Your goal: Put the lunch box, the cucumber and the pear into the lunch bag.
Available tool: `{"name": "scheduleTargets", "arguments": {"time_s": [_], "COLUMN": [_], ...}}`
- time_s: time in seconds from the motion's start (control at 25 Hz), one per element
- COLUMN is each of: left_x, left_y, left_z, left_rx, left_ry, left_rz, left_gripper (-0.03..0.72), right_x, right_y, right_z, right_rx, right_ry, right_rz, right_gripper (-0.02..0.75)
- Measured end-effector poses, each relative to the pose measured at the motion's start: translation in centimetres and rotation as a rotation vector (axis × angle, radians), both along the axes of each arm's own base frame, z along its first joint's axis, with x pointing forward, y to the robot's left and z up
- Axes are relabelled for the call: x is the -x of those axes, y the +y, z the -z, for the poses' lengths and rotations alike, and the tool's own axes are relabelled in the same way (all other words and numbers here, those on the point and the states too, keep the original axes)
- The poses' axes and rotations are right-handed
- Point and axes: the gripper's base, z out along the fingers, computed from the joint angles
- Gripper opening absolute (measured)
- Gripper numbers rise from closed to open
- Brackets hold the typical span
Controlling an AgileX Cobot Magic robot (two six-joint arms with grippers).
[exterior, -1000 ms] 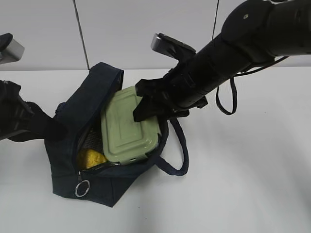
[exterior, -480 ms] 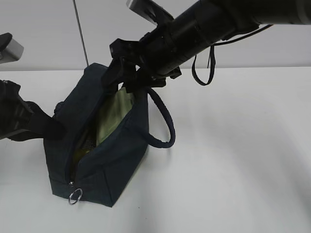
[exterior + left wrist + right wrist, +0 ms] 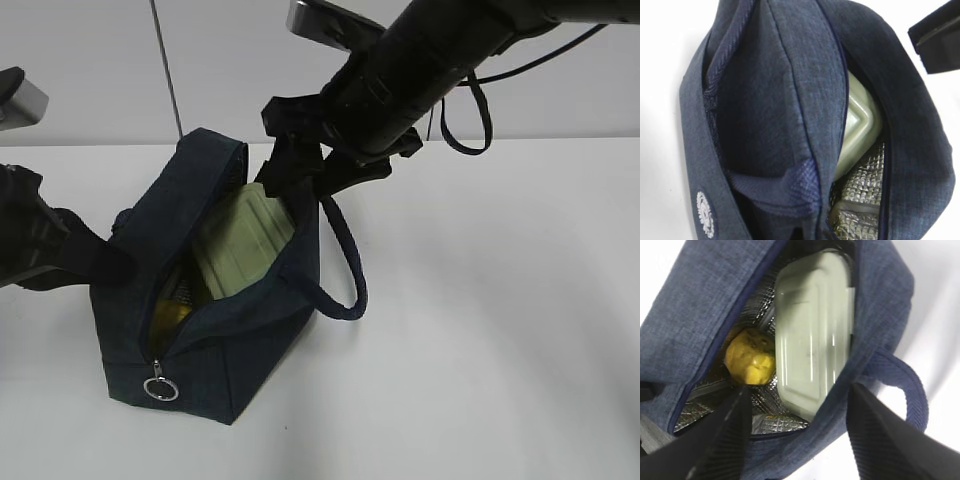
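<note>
Bag check: we see the dark navy fabric lunch bag (image 3: 210,330) standing on the white table (image 3: 500,320), with the sage-green lidded lunch box (image 3: 812,335) tilted inside beside the bumpy yellow pear (image 3: 750,357). Right gripper (image 3: 797,432) hangs spread apart, empty. Left gripper pinches the bag's side.

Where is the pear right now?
The pear sits deep inside the lunch bag on the silver lining, just left of the lunch box in the right wrist view.
</note>
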Motion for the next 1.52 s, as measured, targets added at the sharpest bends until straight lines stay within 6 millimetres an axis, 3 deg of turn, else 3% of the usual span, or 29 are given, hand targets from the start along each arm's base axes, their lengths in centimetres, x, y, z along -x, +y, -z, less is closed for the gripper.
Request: {"name": "scheduleTargets", "arguments": {"time_s": [0.16,0.36,0.44,0.52,0.6,0.72,0.96,1.12,1.2,1.24,1.44,1.52], "left_x": [0.0,0.1,0.1,0.1,-0.1,-0.9,-3.1,-3.7,-3.8,-3.8,-3.8,-3.6], "left_y": [0.0,0.0,-0.1,-0.1,-0.6,-2.0,-5.1,-5.7,-5.7,-5.7,-5.7,-5.6], "left_z": [0.0,0.0,0.0,0.1,0.2,0.3,-0.5,-0.8,-0.7,-0.6,-0.9,-1.4], "left_rx": [0.0,0.002,0.003,0.003,0.004,-0.001,0.013,0.014,0.01,0.009,0.011,0.012], "left_ry": [0.0,0.007,0.012,0.018,0.032,0.064,0.051,0.046,0.048,0.049,0.04,0.02], "left_rz": [0.0,0.006,0.011,0.014,0.039,0.085,0.139,0.145,0.145,0.145,0.147,0.152], "left_gripper": [-0.016,-0.016,-0.016,-0.016,-0.016,-0.016,-0.016,-0.015,0.008,0.041,0.333,0.403], "right_x": [-0.3,-1.3,-1.5,-1.5,-1.5,-0.7,2.5,4.0,4.0,4.0,4.0,4.4], "right_y": [0.0,0.4,0.4,0.2,-0.3,-2.0,-8.2,-8.7,-8.4,-8.3,-8.0,-8.2], "right_z": [0.6,3.5,4.0,4.1,3.9,2.8,1.9,1.3,1.2,1.1,0.5,-0.5], "right_rx": [0.017,0.05,0.065,0.089,0.13,0.167,0.133,0.095,0.075,0.062,0.025,0.012], "right_ry": [0.013,0.062,0.061,0.048,0.023,-0.019,-0.035,-0.059,-0.072,-0.08,-0.125,-0.16], "right_rz": [0.015,0.025,0.028,0.021,0.024,0.063,0.19,0.137,0.107,0.091,0.068,0.072], "right_gripper": [0.468,0.403,0.292,0.124,0.029,0.008,0.006,0.008,0.041,0.093,0.517,0.569]}}
